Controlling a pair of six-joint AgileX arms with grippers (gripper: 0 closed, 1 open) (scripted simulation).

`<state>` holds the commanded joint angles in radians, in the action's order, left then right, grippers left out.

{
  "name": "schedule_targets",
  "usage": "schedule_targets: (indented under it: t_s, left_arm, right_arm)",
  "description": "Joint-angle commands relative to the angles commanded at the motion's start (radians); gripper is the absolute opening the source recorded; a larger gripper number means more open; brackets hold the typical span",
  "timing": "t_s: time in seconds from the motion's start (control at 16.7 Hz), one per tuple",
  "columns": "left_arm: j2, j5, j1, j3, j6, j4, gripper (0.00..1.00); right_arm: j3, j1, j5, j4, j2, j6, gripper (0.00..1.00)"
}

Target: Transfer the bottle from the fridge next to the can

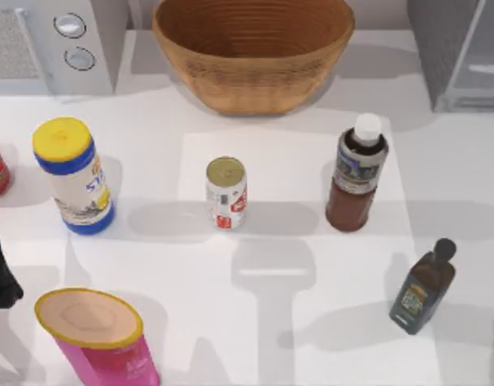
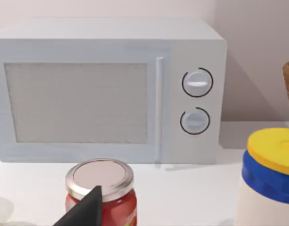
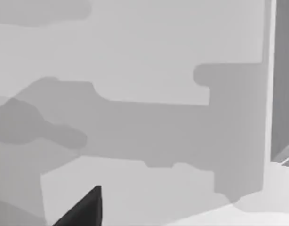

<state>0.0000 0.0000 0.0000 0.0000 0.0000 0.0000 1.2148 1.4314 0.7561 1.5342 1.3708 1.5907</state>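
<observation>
A: Where does the tall plastic bottle of reddish-brown liquid with the white cap [image 1: 357, 173] stand?

B: Upright on the white surface [image 1: 279, 322], already outside the dark-grey textured fridge [image 1: 456, 48], which sits at the far right corner. The small white-and-red tin can with the dull gold top [image 1: 226, 192] is to its left, with a clear gap between them.

A: And the hands?

B: The left arm is a dark shape at the left edge of the top view. Its hand [image 2: 83, 212] shows as a dark wedge at the bottom of the left wrist view, and just ahead of it is a red jar with a silver lid [image 2: 100, 190]. Whether that hand is open or closed I cannot tell. The right hand [image 3: 81, 209] is another dark wedge over bare surface, with the fridge's edge ahead of it; again I cannot tell its state, and the flat grey scene makes placing it uncertain.

A: What could go wrong?

B: The bottle is tall and narrow, so a high or off-centre grip could tip it. Moved carelessly toward the can, it may knock the light can over. The small dark olive-brown bottle with the black stopper [image 1: 424, 288] stands near the right hand's likely approach and could be clipped. If the left hand went instead, the red jar and the white canister with a yellow lid and blue bands [image 1: 73, 175] would crowd its path.
</observation>
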Motion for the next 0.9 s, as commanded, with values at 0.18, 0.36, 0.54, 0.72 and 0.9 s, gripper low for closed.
schedule_targets:
  t_s: [0.18,0.36,0.54,0.72,0.9]
  left_arm:
    - [0.000,0.000,0.000,0.000,0.000,0.000,1.00]
    - [0.000,0.000,0.000,0.000,0.000,0.000,1.00]
    - [0.000,0.000,0.000,0.000,0.000,0.000,1.00]
    - [0.000,0.000,0.000,0.000,0.000,0.000,1.00]
    - [0.000,0.000,0.000,0.000,0.000,0.000,1.00]
  right_arm:
    - [0.051,0.177,0.091,-0.034,0.203,0.195,1.00]
    - [0.087,0.309,0.160,-0.064,0.354,0.341,1.00]
    - [0.105,0.374,0.194,-0.079,0.428,0.412,1.00]
    - [0.106,0.379,0.197,-0.080,0.435,0.418,1.00]
    - [0.103,0.375,0.195,-0.081,0.432,0.415,1.00]
